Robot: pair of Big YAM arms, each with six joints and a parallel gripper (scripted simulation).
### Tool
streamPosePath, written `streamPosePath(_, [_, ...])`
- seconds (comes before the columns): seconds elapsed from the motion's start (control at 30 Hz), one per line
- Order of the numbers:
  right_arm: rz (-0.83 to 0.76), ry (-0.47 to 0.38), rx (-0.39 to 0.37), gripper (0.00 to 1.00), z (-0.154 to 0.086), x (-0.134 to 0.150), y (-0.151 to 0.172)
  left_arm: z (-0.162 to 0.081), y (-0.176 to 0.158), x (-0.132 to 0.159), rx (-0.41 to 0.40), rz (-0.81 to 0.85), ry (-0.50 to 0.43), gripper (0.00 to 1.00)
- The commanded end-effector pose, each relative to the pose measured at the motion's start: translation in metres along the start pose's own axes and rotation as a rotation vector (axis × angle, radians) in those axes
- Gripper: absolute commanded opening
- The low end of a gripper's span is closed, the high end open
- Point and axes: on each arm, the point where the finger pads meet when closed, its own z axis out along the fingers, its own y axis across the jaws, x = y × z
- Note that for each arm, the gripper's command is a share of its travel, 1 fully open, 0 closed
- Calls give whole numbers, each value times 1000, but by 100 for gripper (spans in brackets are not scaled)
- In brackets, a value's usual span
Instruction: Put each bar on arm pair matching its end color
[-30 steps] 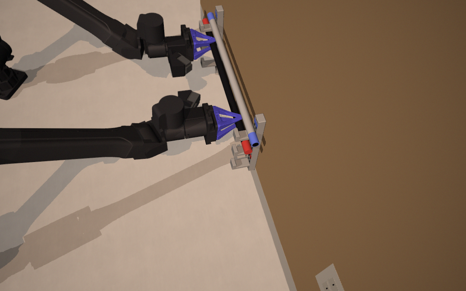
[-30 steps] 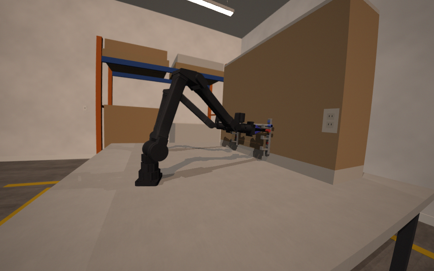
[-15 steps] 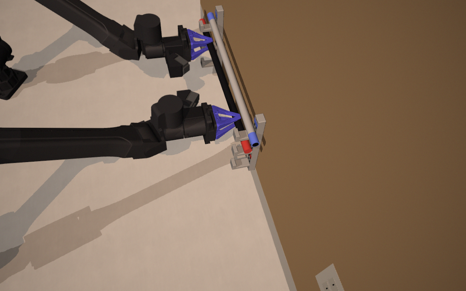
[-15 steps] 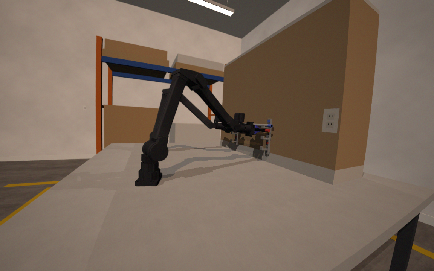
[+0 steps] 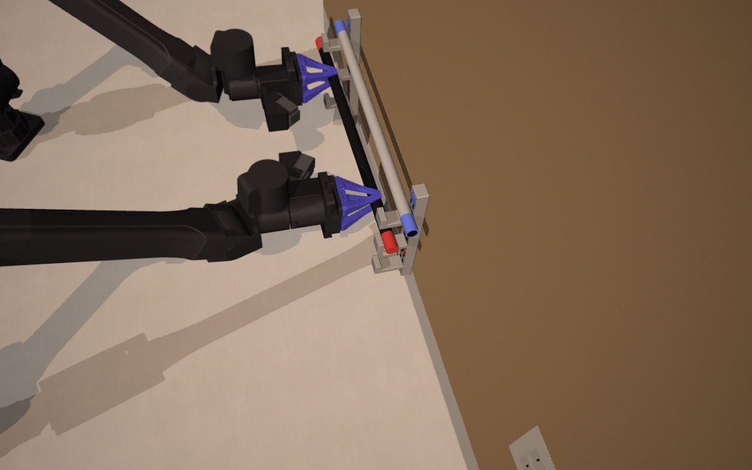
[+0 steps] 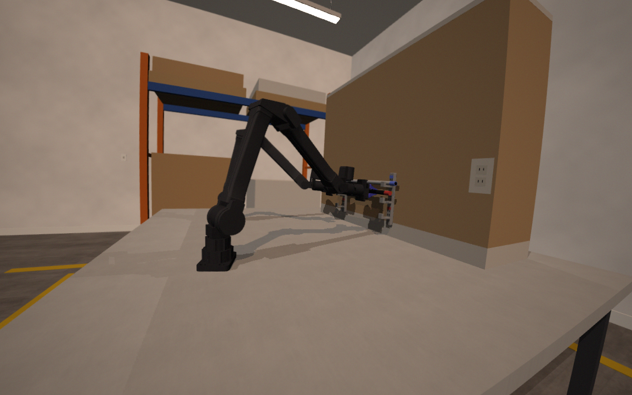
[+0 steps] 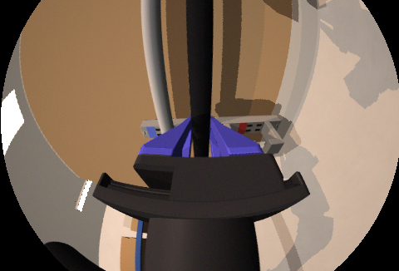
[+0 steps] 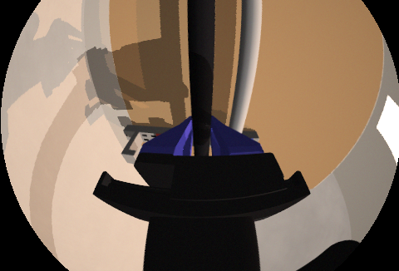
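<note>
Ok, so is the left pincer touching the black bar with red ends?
Touching. The left wrist view shows it best: the left pincer is shut around the black bar, one finger against each side.

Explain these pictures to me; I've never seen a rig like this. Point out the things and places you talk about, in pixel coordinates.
Two black robot arms share a table (image 5: 279, 350) (image 6: 308, 319). One picture looks down from above, one from the side, and two come from cameras on the wrists. The left gripper (image 5: 337, 71) (image 7: 200, 120) and right gripper (image 5: 379, 194) (image 8: 201, 120) together hold a black bar (image 5: 350, 128) (image 7: 199, 34) (image 8: 201, 22) with red ends. A silver bar (image 5: 376, 123) (image 7: 151, 22) (image 8: 251, 22) with blue ends lies on the wall rack's (image 5: 420, 191) top arms, beside blue labels.
</note>
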Motion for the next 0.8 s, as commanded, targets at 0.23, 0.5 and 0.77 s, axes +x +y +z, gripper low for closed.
streamPosePath(0.23, [46, 17, 126, 0, -13, 8, -63, -13, 56, -2, -110, -41, 1, 0])
streamPosePath(0.5, [46, 17, 126, 0, -15, 8, -61, -16, 54, -3, -110, -41, 1, 0])
streamPosePath(0.77, [46, 17, 126, 0, -15, 9, -59, -16, 53, -3, -110, -41, 1, 0])
